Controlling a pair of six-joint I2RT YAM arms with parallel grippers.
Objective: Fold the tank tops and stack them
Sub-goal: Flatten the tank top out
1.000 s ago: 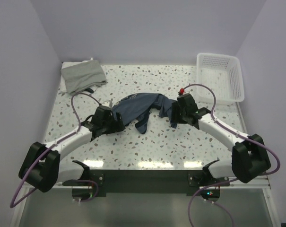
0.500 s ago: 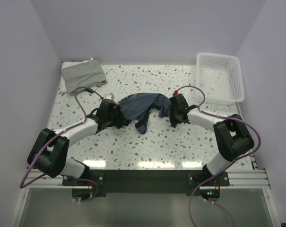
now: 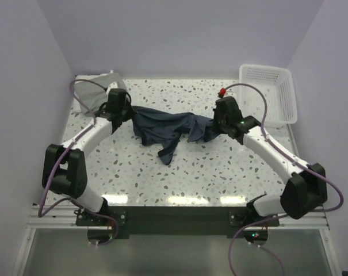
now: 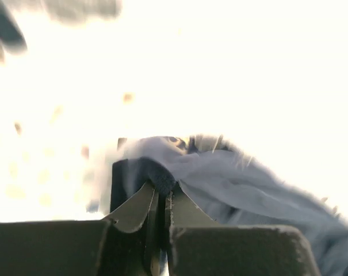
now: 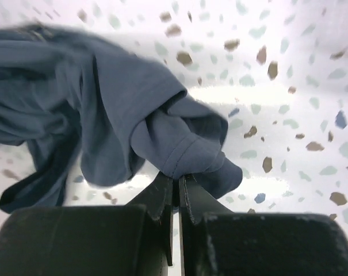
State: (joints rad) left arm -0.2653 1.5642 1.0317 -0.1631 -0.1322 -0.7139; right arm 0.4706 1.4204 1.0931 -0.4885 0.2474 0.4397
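Speckled white worktop (image 3: 220, 172) bears the navy blue cloth tank top (image 3: 162, 123) bunched at its centre between left tool (image 3: 127, 113) and right tool (image 3: 215, 127), each clenched on one edge; pull both apart evenly and low so the fabric spreads flat.

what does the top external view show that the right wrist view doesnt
Only top external: the grey tank top in the far left corner, the white mesh basket at far right, and the left pincer clamped on one end of the navy tank top, which spans between both pincers. Only right wrist: the stitched hem of the bunched fold caught in the right pincer, its tips closed. Both: the navy tank top, the right pincer gripping it, and the speckled table.
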